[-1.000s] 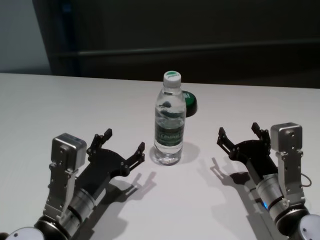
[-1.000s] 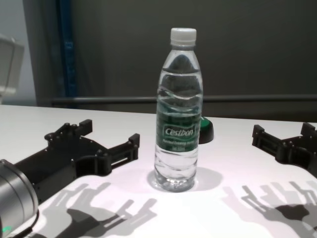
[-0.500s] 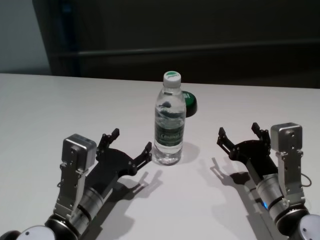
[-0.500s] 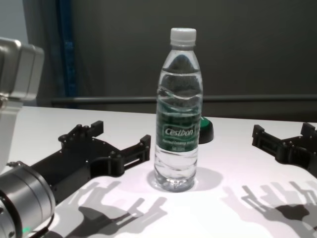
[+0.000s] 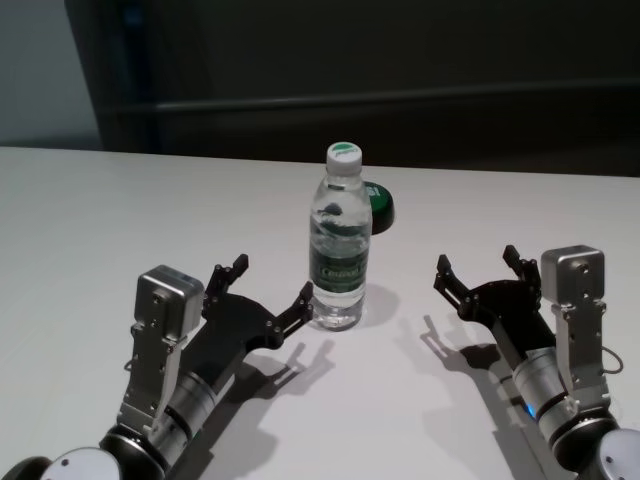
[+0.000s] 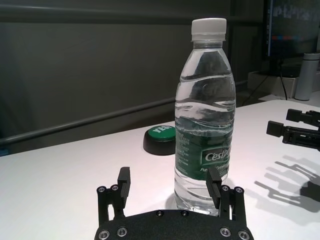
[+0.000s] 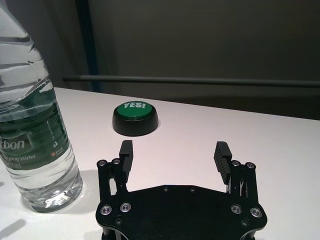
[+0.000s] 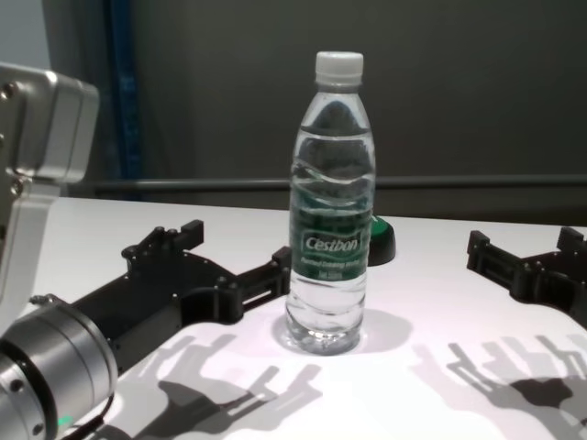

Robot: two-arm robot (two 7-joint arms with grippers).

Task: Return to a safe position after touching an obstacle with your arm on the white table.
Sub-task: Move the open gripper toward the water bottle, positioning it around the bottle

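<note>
While the bottle [image 5: 340, 240] is standing upright mid-table [image 5: 120, 210], the left gripper [image 5: 270, 292] is reaching in with fingers spread, one fingertip [image 8: 280, 266] close to its side. A green button [image 5: 380, 200] is sitting just behind the bottle, and the right gripper [image 5: 482, 272] is hovering well apart, fingers spread too.

A: Where does each view look from?
B: Head view: high, facing forward and down over the desk [image 5: 120, 210]. Chest view: low, near desk level, facing forward. Each wrist view: close behind its own claw, left claw [image 6: 170, 182] and right claw [image 7: 174, 156], looking along the desk.
A: What is shared?
B: All four show the bottle [image 5: 340, 250]; three show the green button [image 7: 135, 118] clearly.
</note>
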